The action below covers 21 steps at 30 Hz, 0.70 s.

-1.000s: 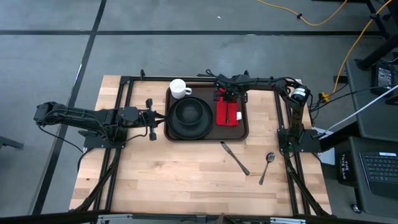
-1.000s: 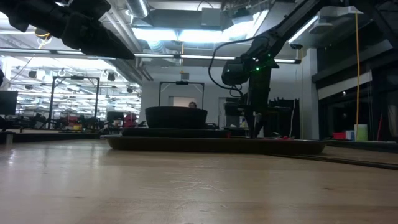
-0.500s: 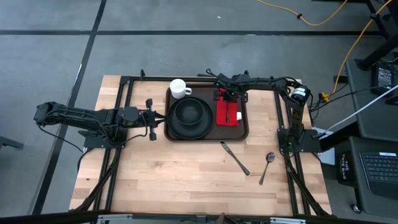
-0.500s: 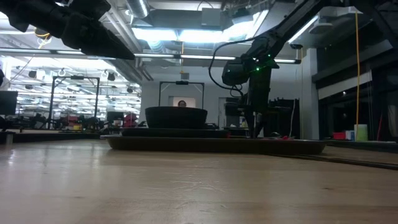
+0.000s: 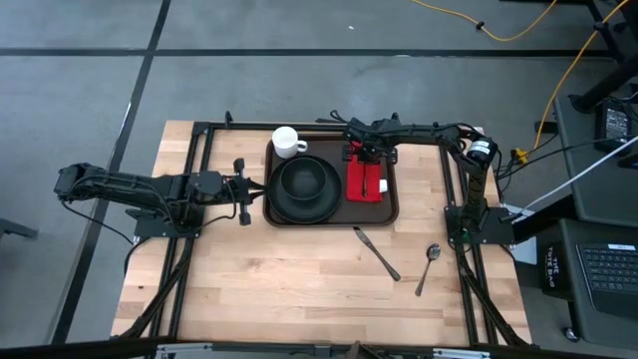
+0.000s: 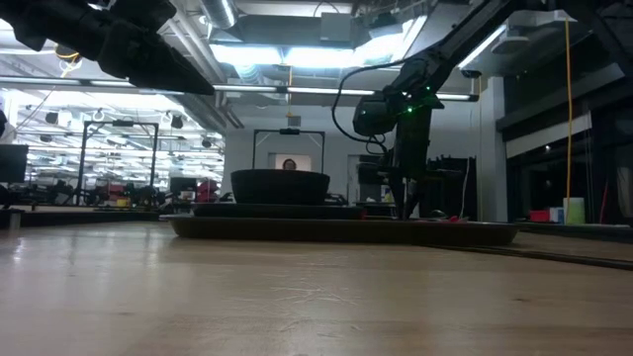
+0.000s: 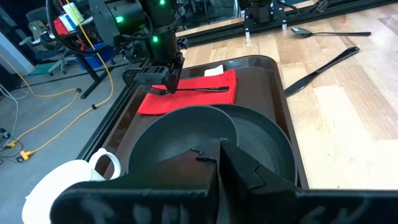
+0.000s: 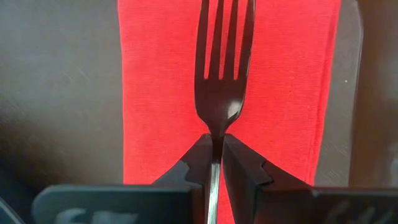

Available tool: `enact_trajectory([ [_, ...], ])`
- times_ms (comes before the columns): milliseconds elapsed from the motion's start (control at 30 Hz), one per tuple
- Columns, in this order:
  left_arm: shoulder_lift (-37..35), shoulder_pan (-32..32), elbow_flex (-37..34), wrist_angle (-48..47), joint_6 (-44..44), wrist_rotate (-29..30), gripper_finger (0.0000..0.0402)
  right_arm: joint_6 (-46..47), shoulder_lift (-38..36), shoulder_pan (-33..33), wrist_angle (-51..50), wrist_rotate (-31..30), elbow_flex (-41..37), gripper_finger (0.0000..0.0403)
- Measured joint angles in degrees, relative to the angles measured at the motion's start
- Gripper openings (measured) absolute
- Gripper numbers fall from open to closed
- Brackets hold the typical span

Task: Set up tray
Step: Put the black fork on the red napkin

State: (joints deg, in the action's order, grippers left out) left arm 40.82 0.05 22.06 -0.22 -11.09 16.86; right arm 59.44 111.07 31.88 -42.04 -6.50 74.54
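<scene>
- Tray (image 5: 391, 204), a large dark brown rectangular one with rounded corners and a raised rim, sits at the far middle of the pale wooden tabletop (image 5: 289, 274).
- On it lie a round black plate (image 5: 304, 189) with a bowl, a white mug (image 5: 287, 142) at the far left corner, and a red folded napkin (image 5: 366, 179) on the right side.
- Right claw (image 8: 215, 149) is pinched on the stem of a black metal fork (image 8: 221, 59), its tines over the napkin.
- Left claw (image 7: 217, 154) waits clenched and empty just left of the tray.
- Judgement: lower the fork flat and lengthwise on the napkin, release only once it rests, then lift straight up.
- A dark knife (image 5: 376, 252) and spoon (image 5: 428, 267) wait on the tabletop near the tray.
</scene>
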Motion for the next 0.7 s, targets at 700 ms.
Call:
enact_trajectory([
  [700, 0.0, 0.0, 0.0, 0.0, 0.02, 0.0, 0.0002, -1.22, -0.02, -0.02, 0.14, 0.58, 0.02, 0.0043],
])
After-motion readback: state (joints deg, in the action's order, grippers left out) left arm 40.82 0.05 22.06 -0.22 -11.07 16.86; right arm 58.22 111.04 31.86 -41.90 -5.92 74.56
